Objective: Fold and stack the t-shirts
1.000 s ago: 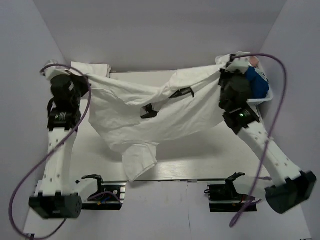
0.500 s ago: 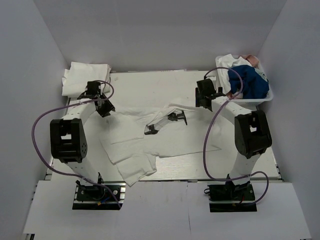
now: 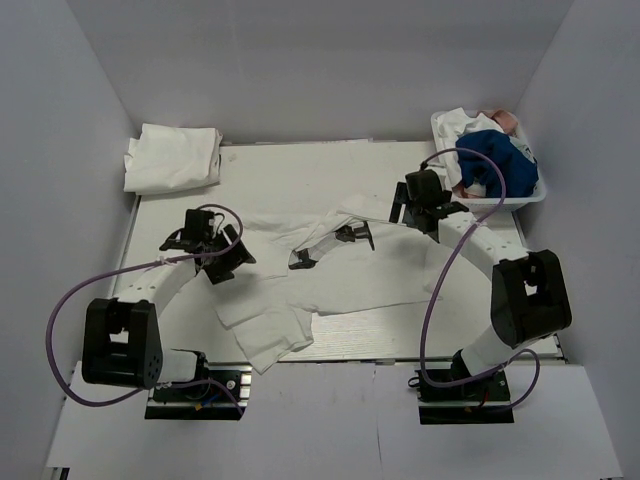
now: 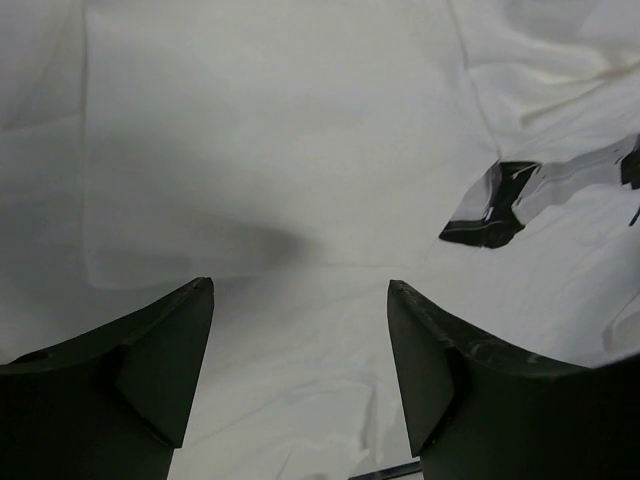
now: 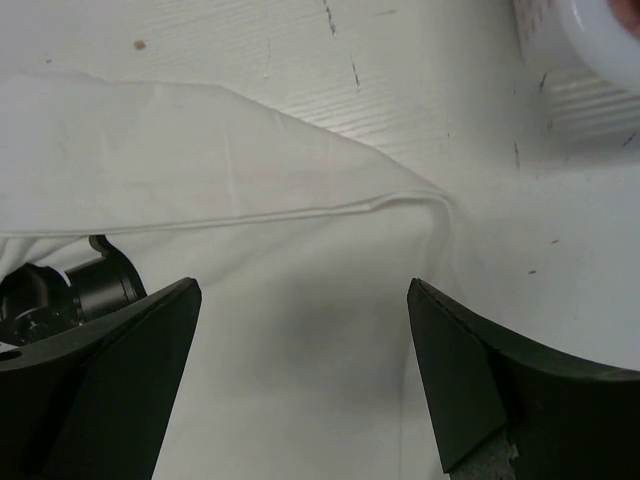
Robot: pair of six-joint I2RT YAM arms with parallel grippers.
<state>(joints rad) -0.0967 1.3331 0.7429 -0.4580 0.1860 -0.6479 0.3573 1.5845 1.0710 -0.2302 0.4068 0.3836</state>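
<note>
Printed t-shirt (image 3: pixel 350 285) lies spread but rumpled in the middle of the desk (image 3: pixel 300 175), with its black print (image 4: pixel 490 205) creased. Left hand (image 4: pixel 300 288) is released, jaws wide, low over the shirt's left side. Right hand (image 5: pixel 302 290) is also released over the right edge fold, pinching nothing. I read this as the shirt laid flat for regrasping before the first fold. Folded t-shirt (image 3: pixel 172 158) sits in the far-left corner, likely the stack base. Basket (image 3: pixel 520 201) at far right holds more laundry.

Legible text: none.
The black print (image 3: pixel 300 258) on the spread white t-shirt (image 3: pixel 350 285) shows only broken dark shapes; no letters, numbers or brand marks can be read in any view.
</note>
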